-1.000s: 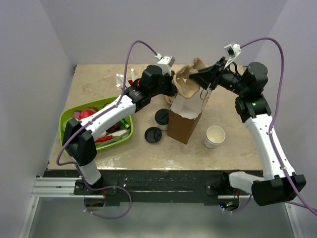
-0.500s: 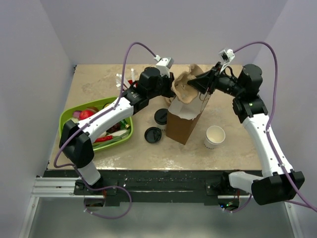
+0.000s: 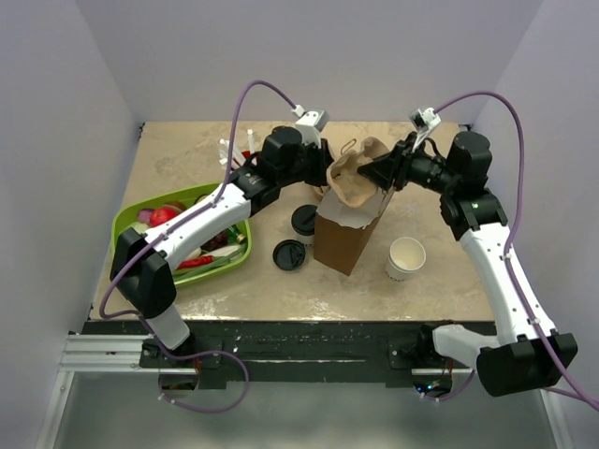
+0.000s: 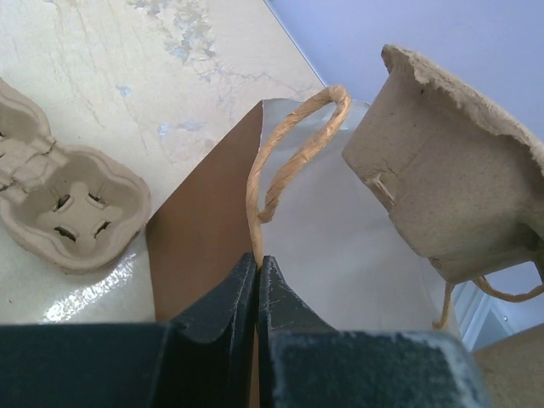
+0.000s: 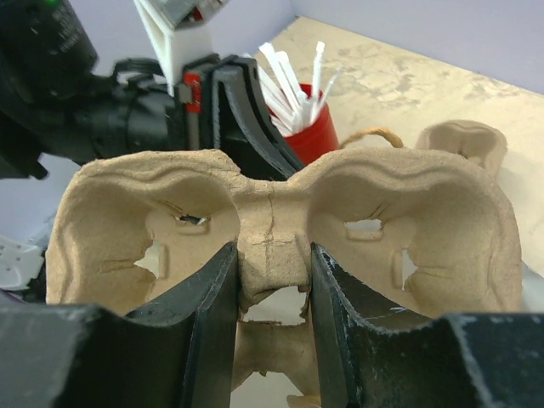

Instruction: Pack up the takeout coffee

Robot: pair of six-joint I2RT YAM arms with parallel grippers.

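The takeout coffee (image 3: 305,223), a white cup with a black lid, stands on the table just left of the brown paper bag (image 3: 344,236). My left gripper (image 3: 318,184) is shut on the bag's rim at the foot of its twine handle (image 4: 289,144); the left wrist view shows its tip (image 4: 257,260). My right gripper (image 3: 376,173) is shut on the middle of a pulp cup carrier (image 5: 272,229) and holds it tilted over the bag's open mouth. The carrier also shows in the top view (image 3: 354,176) and in the left wrist view (image 4: 450,178).
A loose black lid (image 3: 289,254) lies left of the bag and a lidless white cup (image 3: 406,257) stands to its right. A green tray (image 3: 128,227) of food sits at the left. A second carrier (image 4: 68,204) and a red cup of white stirrers (image 5: 310,132) are at the back.
My right gripper has carried the cup carrier down, over the bag's mouth. My left gripper has kept its hold on the bag's rim.
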